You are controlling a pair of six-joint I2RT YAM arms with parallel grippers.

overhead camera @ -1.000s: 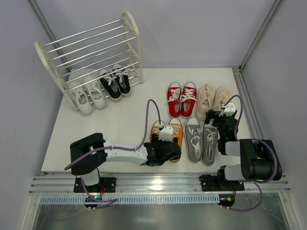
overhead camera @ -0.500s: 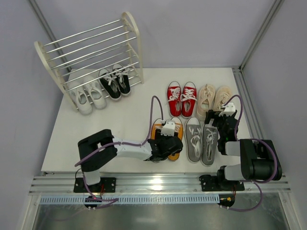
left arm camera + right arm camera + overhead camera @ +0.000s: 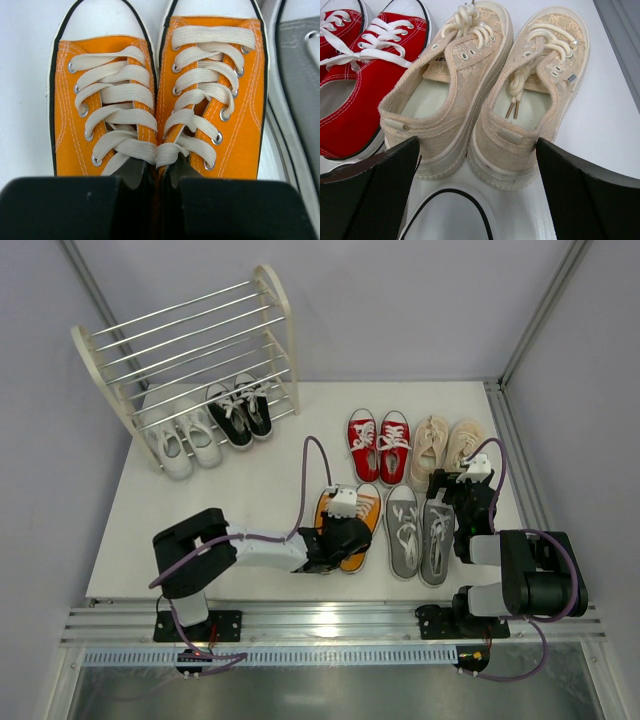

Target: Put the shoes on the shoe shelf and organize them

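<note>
The table (image 3: 260,490) is white, with grey walls along its far, left and right edges. The shelf (image 3: 190,335) stands at the far left corner, set at an angle to the edges, with silver rods running between its two cream end frames. At its bottom, under the rods, sit the white pair (image 3: 180,445) on the left and the black pair (image 3: 240,412) just beside it on the right, toes poking out toward the table's middle.

The left arm (image 3: 250,550) lies low along the near edge and reaches rightward to the table's middle. The right arm (image 3: 530,575) is folded at the near right corner, its wrist pointing toward the far edge.

The other four pairs form a block right of centre. The red pair (image 3: 378,447) and the beige pair (image 3: 445,445) make the far row, and the orange pair (image 3: 165,115) and the grey pair (image 3: 420,530) make the near row, all with toes toward the far edge. The orange pair leans slightly right, its right shoe touching the grey pair.

The left gripper (image 3: 157,182) is over the middle of the orange pair. Its fingers (image 3: 75,205) are drawn narrow, pinching the two shoes' adjoining inner sides together. The right gripper (image 3: 477,200) hovers above the grey pair's toes, its fingers (image 3: 590,200) spread wide and holding nothing, with the beige heels just beyond them.
</note>
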